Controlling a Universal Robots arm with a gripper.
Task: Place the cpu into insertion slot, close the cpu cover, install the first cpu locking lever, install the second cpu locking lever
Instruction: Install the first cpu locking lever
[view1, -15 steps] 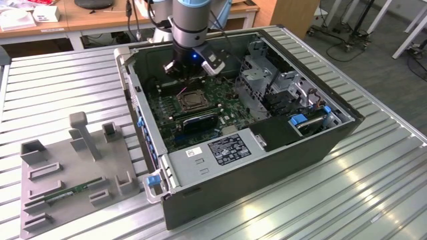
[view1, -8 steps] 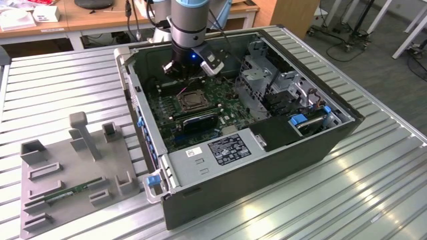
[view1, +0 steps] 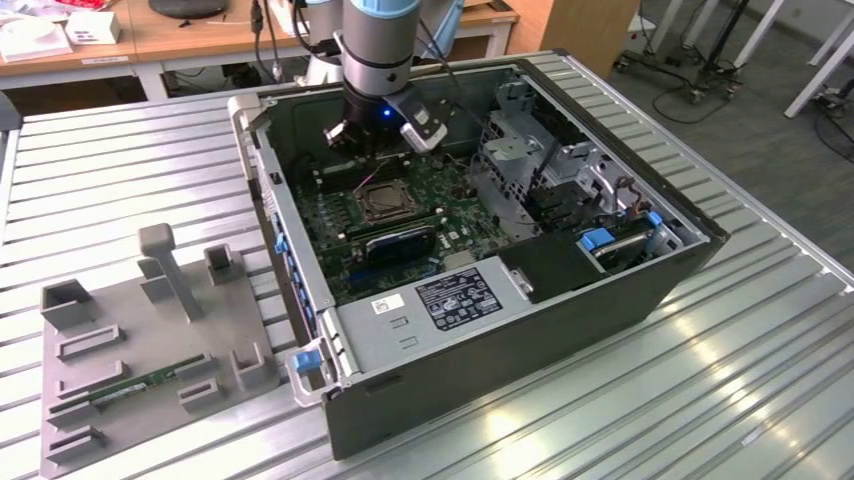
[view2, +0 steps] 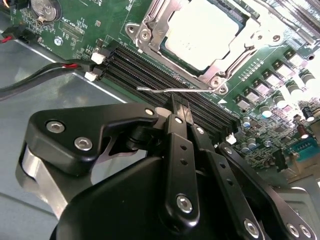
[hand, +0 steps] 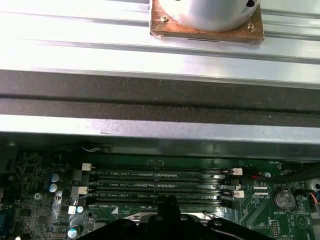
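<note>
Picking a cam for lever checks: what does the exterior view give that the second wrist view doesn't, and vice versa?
Exterior view adds: the open case on the slatted table, and a grey tray with a memory stick lying in it.
Second wrist view adds: the cpu seated under the closed cover, a thin lever beside the memory slots, and the gripper, jaws shut, right at that lever.
Both: the green motherboard and the socket.

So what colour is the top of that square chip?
The cpu top is bright, nearly white, clearest in the second wrist view.
</note>
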